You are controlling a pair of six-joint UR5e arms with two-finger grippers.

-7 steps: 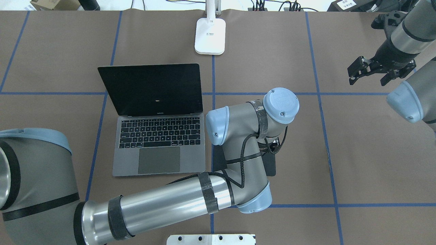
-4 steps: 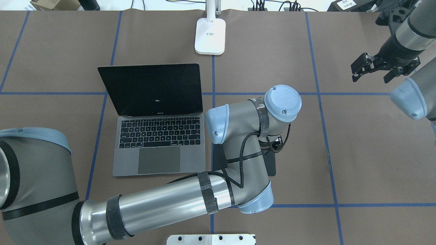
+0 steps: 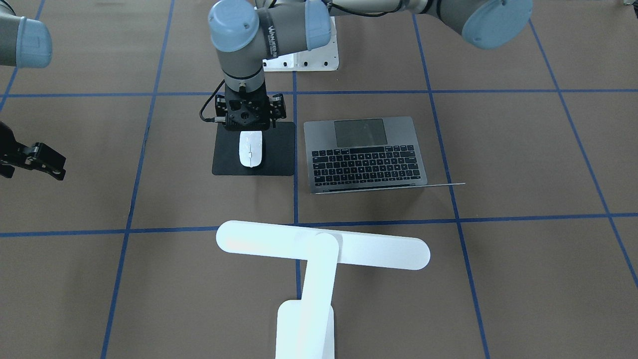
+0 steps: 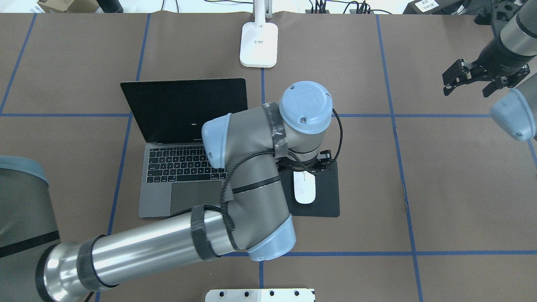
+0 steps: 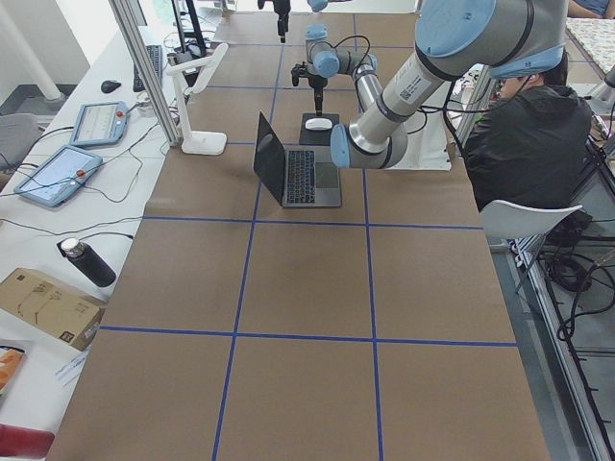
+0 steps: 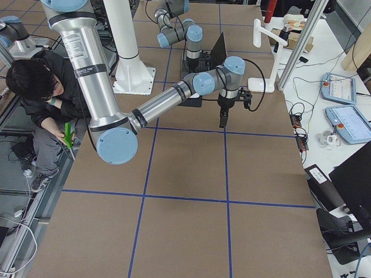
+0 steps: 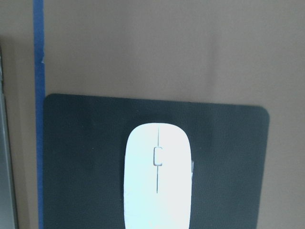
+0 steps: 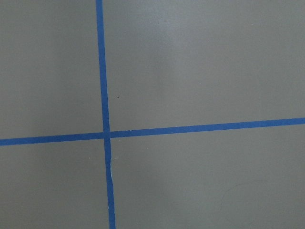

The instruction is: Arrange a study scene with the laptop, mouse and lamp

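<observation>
Across the whole scene: table (image 4: 461, 188), brown-covered, gridded with blue tape.

1. Laptop (image 4: 184, 184): open, screen dark, near the table's middle, keyboard toward the robot.
2. Lamp (image 3: 319, 249): stands past the laptop's screen on the side away from the robot, its bar head crossing the arm in a T.
3. Black mat (image 3: 227, 154): flat, just beside the laptop on the robot's right.
4. Mouse (image 3: 250, 148): lies lengthwise on the mat, free.
5. Left gripper (image 3: 249, 124): points down above the mouse, fingers spread, holding nothing.
6. Right gripper (image 4: 470, 84): far to the robot's right over bare table, fingers apart, empty.
</observation>
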